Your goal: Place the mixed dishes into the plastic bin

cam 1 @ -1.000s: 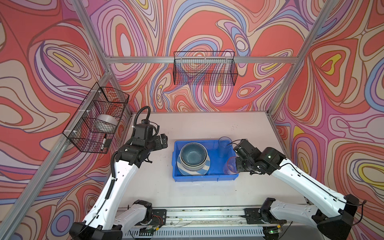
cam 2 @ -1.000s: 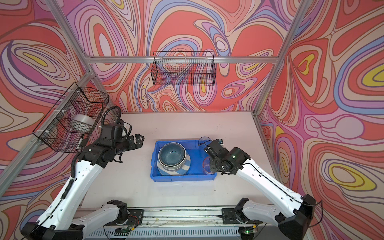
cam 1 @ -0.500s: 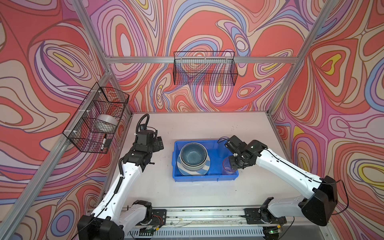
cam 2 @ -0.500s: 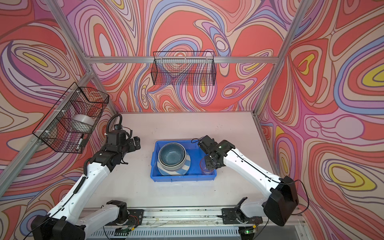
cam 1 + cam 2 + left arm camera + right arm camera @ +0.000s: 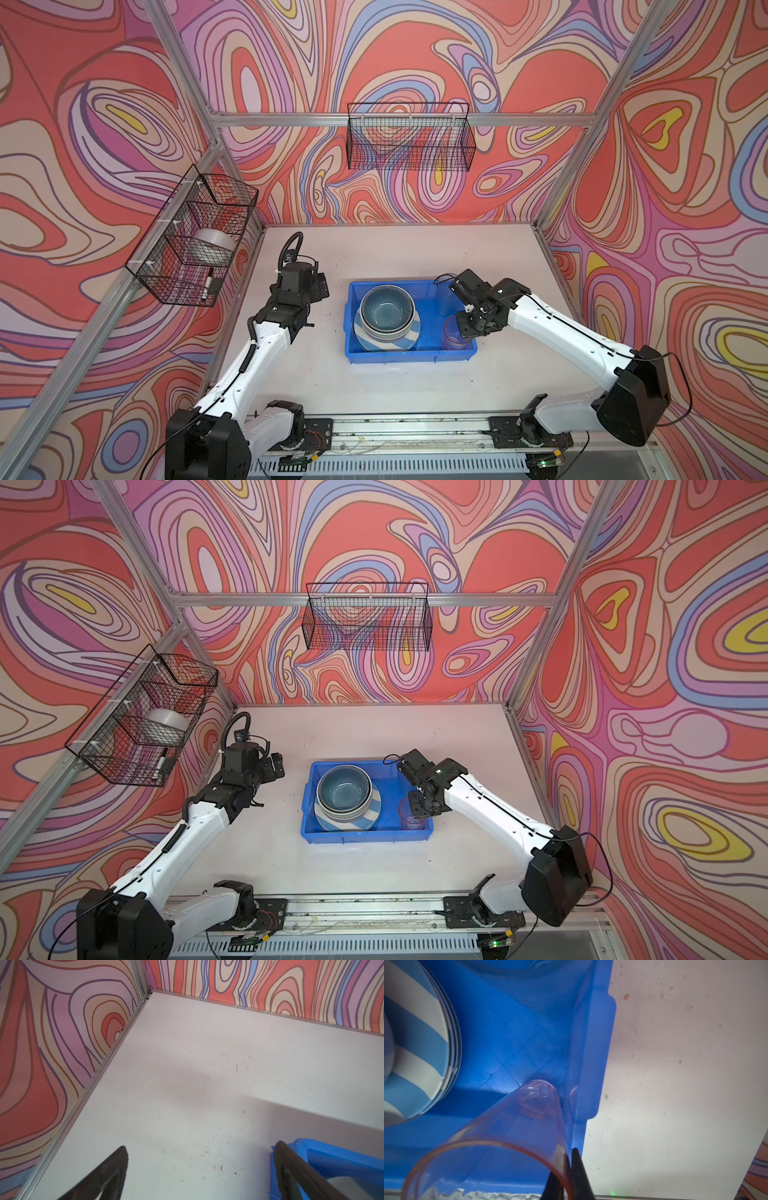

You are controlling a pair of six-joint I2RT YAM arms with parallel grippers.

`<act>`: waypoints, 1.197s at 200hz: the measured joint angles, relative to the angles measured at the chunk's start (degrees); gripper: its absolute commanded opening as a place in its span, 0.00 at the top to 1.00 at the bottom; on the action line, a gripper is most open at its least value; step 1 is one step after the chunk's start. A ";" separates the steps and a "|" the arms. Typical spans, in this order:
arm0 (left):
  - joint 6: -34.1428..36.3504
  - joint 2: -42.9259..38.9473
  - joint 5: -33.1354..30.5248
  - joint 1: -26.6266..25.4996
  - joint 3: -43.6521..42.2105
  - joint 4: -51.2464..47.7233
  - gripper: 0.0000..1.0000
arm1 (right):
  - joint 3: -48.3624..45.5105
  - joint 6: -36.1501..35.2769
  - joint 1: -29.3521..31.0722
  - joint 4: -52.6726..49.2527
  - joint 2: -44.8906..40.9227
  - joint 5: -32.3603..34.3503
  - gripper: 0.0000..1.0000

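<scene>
The plastic bin (image 5: 411, 358) (image 5: 365, 836), a bright blue tub, sits mid-table. Inside it a dark blue-grey bowl (image 5: 386, 309) (image 5: 344, 788) is nested in a pale green bowl (image 5: 384, 333) on a blue-and-white striped plate (image 5: 388, 344) (image 5: 411, 1028). A pinkish tumbler (image 5: 453, 337) (image 5: 500, 1147) stands in the bin's near right corner. My right gripper (image 5: 467, 328) (image 5: 568, 1167) is shut on its rim, one finger inside and one outside. A bluish tumbler (image 5: 444, 301) stands behind it. My left gripper (image 5: 316, 287) (image 5: 201, 1147) hangs open and empty left of the bin.
A black wire basket (image 5: 191, 241) on the left wall holds a white roll (image 5: 214, 245) and a marker. Another wire basket (image 5: 409, 139) hangs on the back wall. The arms' rail (image 5: 415, 428) runs along the table's front edge.
Both arms have changed posture, their bases and elbows swinging round. The right gripper stays shut on the pinkish tumbler in the bin's corner; the left gripper stays open left of the bin.
</scene>
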 measured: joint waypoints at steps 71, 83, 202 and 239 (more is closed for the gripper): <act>0.87 0.15 -1.05 0.00 -3.15 2.89 0.00 | 0.07 -0.44 -0.09 -1.57 -0.22 -0.90 0.48; 1.07 0.24 -1.03 0.00 -3.78 3.61 0.00 | 0.68 -0.37 -0.09 -2.54 -0.48 -1.03 0.39; 9.38 4.46 0.61 1.09 -14.43 22.45 0.00 | -3.72 -10.84 -17.42 29.51 -18.36 12.72 0.01; 12.61 6.93 0.74 1.25 -20.17 34.03 0.00 | -19.85 -11.28 -32.96 50.07 -11.56 10.36 0.02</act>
